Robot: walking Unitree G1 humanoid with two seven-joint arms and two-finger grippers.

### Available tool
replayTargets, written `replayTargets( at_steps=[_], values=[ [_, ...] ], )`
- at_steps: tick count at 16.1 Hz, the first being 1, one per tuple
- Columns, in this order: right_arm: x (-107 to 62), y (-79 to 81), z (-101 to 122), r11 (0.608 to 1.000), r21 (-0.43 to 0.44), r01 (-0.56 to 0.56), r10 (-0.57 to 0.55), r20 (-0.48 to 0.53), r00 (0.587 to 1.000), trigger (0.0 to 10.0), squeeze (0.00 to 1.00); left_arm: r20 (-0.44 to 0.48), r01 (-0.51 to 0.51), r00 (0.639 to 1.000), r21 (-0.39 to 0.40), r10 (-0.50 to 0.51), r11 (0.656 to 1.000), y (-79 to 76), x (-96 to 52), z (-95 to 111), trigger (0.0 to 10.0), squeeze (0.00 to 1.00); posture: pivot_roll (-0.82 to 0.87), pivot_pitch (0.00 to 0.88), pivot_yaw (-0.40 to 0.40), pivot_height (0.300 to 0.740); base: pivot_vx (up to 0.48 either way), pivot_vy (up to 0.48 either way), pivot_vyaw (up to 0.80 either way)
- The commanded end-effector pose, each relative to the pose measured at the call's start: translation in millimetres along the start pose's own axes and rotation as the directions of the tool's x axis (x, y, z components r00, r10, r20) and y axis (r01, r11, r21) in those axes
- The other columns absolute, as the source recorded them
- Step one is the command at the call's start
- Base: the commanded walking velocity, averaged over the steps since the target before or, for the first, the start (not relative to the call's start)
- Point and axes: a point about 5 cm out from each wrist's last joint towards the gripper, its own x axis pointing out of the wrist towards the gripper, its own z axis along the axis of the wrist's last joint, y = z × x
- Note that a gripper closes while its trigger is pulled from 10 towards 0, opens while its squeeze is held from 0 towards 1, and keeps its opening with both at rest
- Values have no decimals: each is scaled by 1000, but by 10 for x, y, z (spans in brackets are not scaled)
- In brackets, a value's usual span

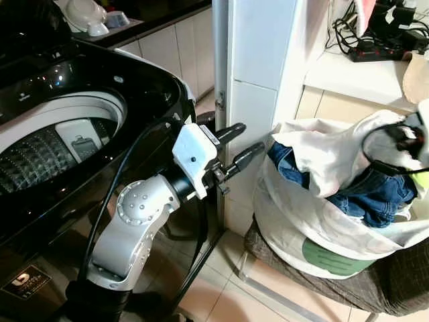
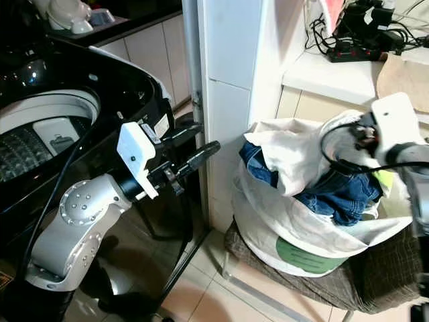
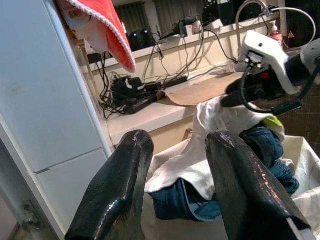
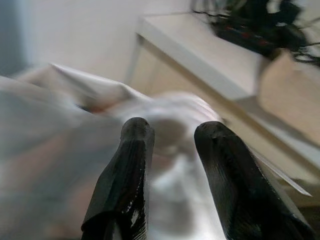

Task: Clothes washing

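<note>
clothes (image 1: 348,171) are sitting heaped in a white laundry bag (image 1: 301,221) on a low stool (image 1: 375,282) with a dark woven seat, just beside a white tiled pillar (image 1: 258,80) and to the right of a black top-loading washing machine (image 1: 80,134). the machine's lid is up, showing the perforated steel drum (image 1: 40,157) inside a pale ring.

the left gripper (image 1: 242,147) is hanging in the air between the machine and the bag, its two black fingers spread apart and grasping nothing, aimed toward the bag's near edge. the right gripper (image 4: 172,145) is reaching over the far side of the heap, its fingers parted with only blurred pale cloth beyond them; it appears to be closing in on the laundry, not yet pinching it.

the heap is looking soft and crumpled: a white garment (image 1: 322,151) is draping over the top, and blue denim jeans (image 1: 375,194), thicker and stiffer, are bunching beneath it. the bag's thin fabric is sagging outward, with a green patch (image 1: 335,258) low on its front.

to do this step well, the right gripper should probably be sinking its fingers around a thick fold rather than a loose edge, then lifting straight up so that the garment clears the bag's rim without dragging its neighbours or tipping the bag off the stool.
</note>
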Motion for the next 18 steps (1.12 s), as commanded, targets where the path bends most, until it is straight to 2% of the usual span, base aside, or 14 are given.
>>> replayTargets(
  at_steps=[1, 3, 6, 7, 8, 10, 12, 13, 14, 17, 18],
  values=[
    [32, 72, 18, 997, 59, -51, 49, 30, 998, 10000, 1000, 2, 17, 1000, 16, -17, 1000, 3, 3, 35, 10000, 0, -28, 10, 62, 740, 0, 0, 0],
    [75, 155, -21, 994, 75, -76, 74, 25, 997, 10000, 1000, -3, 17, 1000, 17, -17, 1000, 9, -16, 33, 10000, 0, -23, 10, 61, 740, 0, 0, 0],
    [143, 216, -13, 996, -2, -92, 92, 6, 996, 10000, 1000, -6, 29, 1000, 17, -29, 999, 2, -20, 29, 10000, 0, -23, 9, 63, 740, 0, 0, 0],
    [171, 260, 0, 991, 13, -133, 133, 4, 991, 10000, 1000, -7, 30, 1000, 16, -30, 999, 4, -20, 27, 10000, 0, -23, 6, 64, 740, 0, 0, 0],
    [199, 336, -70, 980, 25, -195, 196, -50, 979, 10000, 1000, -11, 36, 999, 17, -35, 999, 2, -19, 26, 10000, 0, -23, 6, 64, 740, 0, 0, 0],
    [231, 505, -269, 952, -37, -303, 292, -179, 940, 10000, 1000, -14, 44, 999, 19, -43, 999, -6, -23, 25, 10000, 0, -17, 0, 59, 740, 0, 0, 0],
    [269, 543, -304, 950, -58, -308, 292, -196, 936, 10000, 1000, -16, 45, 999, 19, -45, 999, -6, -31, 26, 10000, 0, -16, 0, 57, 740, 0, 0, 0],
    [350, 559, -331, 960, -42, -276, 262, -203, 944, 10000, 906, -18, 47, 999, 18, -46, 999, -8, -41, 23, 10000, 0, -17, 0, 61, 740, 0, 0, 0],
    [387, 572, -358, 964, -43, -264, 249, -214, 945, 10000, 0, -18, 50, 999, 17, -50, 999, -12, -40, 23, 10000, 0, -15, 0, 61, 740, 0, 0, 0],
    [459, 675, -514, 964, 2, -267, 258, -261, 930, 10000, 0, -18, 62, 998, 17, -61, 998, -19, -30, 27, 10000, 0, -12, 0, 64, 740, 0, 0, 0],
    [494, 696, -607, 973, -8, -229, 217, -282, 935, 10000, 0, -17, 65, 998, 17, -64, 998, -19, -24, 33, 10000, 0, -3, 6, 63, 740, 0, 0, 0]
  ],
)
